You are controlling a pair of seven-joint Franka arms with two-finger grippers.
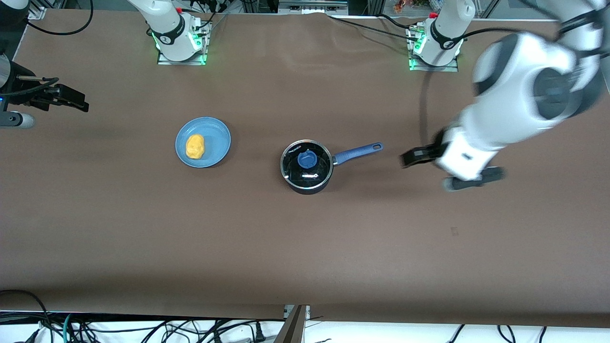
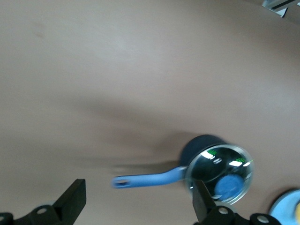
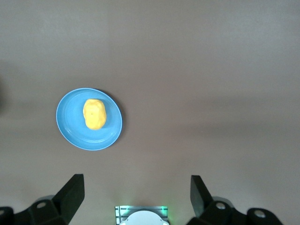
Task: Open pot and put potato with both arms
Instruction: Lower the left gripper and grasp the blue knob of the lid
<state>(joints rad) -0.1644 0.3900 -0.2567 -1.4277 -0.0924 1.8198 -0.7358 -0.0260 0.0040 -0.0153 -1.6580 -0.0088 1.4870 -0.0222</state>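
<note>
pot [image 1: 306, 166] mid-bench, glass lid [image 1: 306, 162] on | potato [image 1: 195, 146] on blue plate [image 1: 217, 140], toward right arm's end from pot | left hand [image 1: 413, 157] fingers apart, beside pot's handle | right hand [image 1: 71, 97] apart, waiting | step: opening; next: grip lid knob

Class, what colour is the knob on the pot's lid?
Blue; the knob on the lid shows best in the front view.

Brown matte table covering [image 1: 305, 238], smooth, spanning almost the whole front view. Green indicator lights at two metal mounting plates [image 1: 181, 57] along the farther edge. Tangled black cables [image 1: 143, 331] on a pale floor under the nearer edge. Even overhead lighting, soft shadows.
</note>
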